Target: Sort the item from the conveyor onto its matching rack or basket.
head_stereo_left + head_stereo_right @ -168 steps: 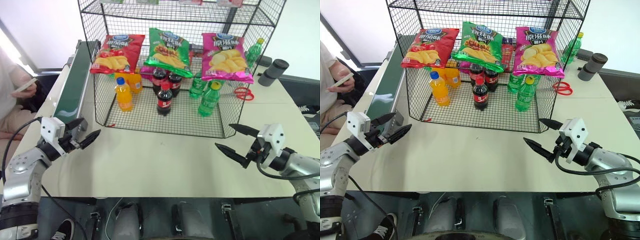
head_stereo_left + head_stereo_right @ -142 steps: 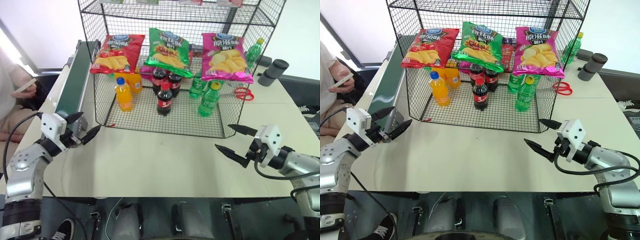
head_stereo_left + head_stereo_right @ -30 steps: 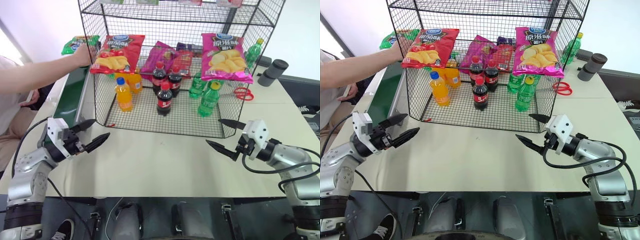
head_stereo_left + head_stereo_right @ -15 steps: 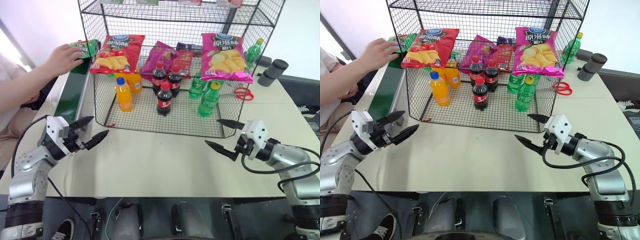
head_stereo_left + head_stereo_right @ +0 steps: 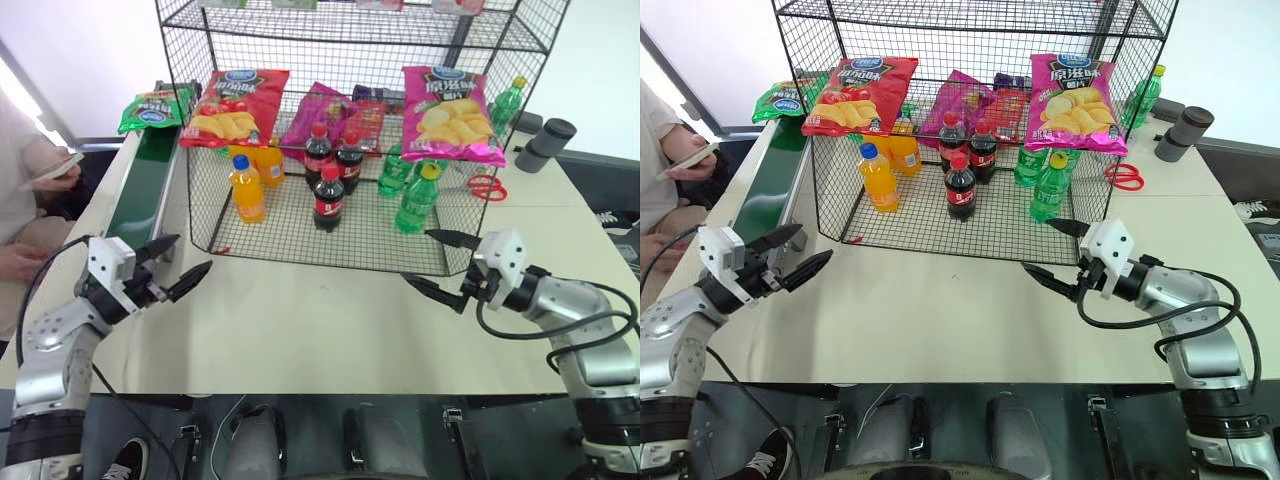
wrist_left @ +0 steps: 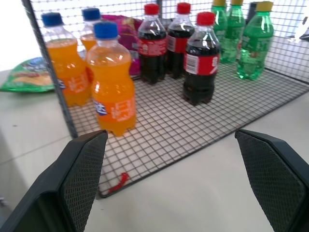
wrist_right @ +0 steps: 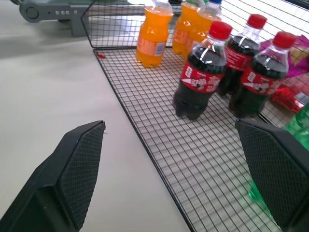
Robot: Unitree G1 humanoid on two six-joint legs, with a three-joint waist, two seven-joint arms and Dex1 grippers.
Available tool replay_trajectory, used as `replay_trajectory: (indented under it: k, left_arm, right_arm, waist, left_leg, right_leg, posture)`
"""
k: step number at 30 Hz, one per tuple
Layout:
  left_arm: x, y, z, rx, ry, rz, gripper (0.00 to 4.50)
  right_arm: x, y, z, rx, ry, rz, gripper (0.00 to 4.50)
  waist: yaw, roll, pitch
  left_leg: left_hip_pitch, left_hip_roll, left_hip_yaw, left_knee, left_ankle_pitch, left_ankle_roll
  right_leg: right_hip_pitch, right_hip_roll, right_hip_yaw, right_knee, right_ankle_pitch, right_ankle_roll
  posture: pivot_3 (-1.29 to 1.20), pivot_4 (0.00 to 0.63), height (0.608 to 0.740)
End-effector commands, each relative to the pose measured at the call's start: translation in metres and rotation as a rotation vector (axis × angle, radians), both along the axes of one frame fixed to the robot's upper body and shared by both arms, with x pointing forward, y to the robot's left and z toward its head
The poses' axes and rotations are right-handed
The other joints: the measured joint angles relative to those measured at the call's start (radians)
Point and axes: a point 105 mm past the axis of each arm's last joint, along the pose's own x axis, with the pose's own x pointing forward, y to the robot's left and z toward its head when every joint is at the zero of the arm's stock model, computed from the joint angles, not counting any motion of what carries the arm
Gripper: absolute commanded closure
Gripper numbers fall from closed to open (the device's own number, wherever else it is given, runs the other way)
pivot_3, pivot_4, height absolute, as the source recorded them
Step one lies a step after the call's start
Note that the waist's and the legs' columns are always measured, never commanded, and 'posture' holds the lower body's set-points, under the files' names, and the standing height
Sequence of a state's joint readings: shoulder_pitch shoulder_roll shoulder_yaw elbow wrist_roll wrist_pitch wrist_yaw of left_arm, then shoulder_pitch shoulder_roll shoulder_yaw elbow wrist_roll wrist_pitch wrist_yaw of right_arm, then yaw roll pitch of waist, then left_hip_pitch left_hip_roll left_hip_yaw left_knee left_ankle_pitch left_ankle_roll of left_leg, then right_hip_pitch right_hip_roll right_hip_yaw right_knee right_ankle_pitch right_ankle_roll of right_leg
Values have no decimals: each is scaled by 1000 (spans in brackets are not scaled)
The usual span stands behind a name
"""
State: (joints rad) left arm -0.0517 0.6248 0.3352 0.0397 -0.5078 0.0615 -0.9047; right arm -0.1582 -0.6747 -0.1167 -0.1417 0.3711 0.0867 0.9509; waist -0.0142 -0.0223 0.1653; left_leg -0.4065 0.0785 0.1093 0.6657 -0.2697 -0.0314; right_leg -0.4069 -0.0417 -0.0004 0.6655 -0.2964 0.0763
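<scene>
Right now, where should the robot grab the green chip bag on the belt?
Probably by the near crimped edge of the green crisp bag. It lies flat at the conveyor's far end, so the open left gripper could come along the belt and pinch that thin seam.

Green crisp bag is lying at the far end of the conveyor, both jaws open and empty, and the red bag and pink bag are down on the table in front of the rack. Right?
Not quite. In the left eye view the red bag and pink bag hang on the front of the rack, above the bottles, not on the table. The rest holds.

Red scissors (image 5: 484,186) lie near a grey cylinder (image 5: 546,143).
</scene>
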Motion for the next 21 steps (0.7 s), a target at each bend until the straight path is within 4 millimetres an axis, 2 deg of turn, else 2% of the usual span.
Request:
replay_trajectory:
  k: [1, 10, 15, 18, 21]
  left_arm:
    - [-6, 9, 11, 53, -59, 39, 0]
    - [-24, 27, 9, 157, -67, 123, 0]
    - [-29, 40, 14, 213, -127, 238, 0]
    - [-36, 63, 14, 365, -177, 376, 0]
    - [-42, 77, 14, 471, -198, 449, 0]
  right_arm:
    - [5, 9, 7, 9, -39, 40, 11]
    - [7, 30, 8, 24, -32, 147, 11]
    - [-5, 59, 13, 73, 16, 287, 11]
    - [-12, 82, 11, 89, 40, 381, 11]
    - [-10, 95, 10, 94, 43, 414, 11]
  waist:
    - [-1, 0, 0]
    - [1, 0, 0]
    - [1, 0, 0]
    - [-4, 0, 0]
    - [-2, 0, 0]
  left_leg:
    - [0, 0, 0, 0, 0, 0]
    - [0, 0, 0, 0, 0, 0]
    - [0, 1, -1, 0, 0, 0]
    - [0, 1, -1, 0, 0, 0]
    - [0, 1, -1, -1, 0, 0]
  right_leg:
    - [0, 0, 0, 0, 0, 0]
    - [0, -1, 0, 0, 0, 0]
    - [0, -1, 0, 0, 0, 0]
    - [-1, 0, 0, 0, 0, 0]
    - [-1, 0, 0, 0, 0, 0]
  posture:
    - [0, 150, 740]
    - [0, 150, 740]
    - [0, 150, 740]
    - [0, 150, 740]
    - [0, 150, 740]
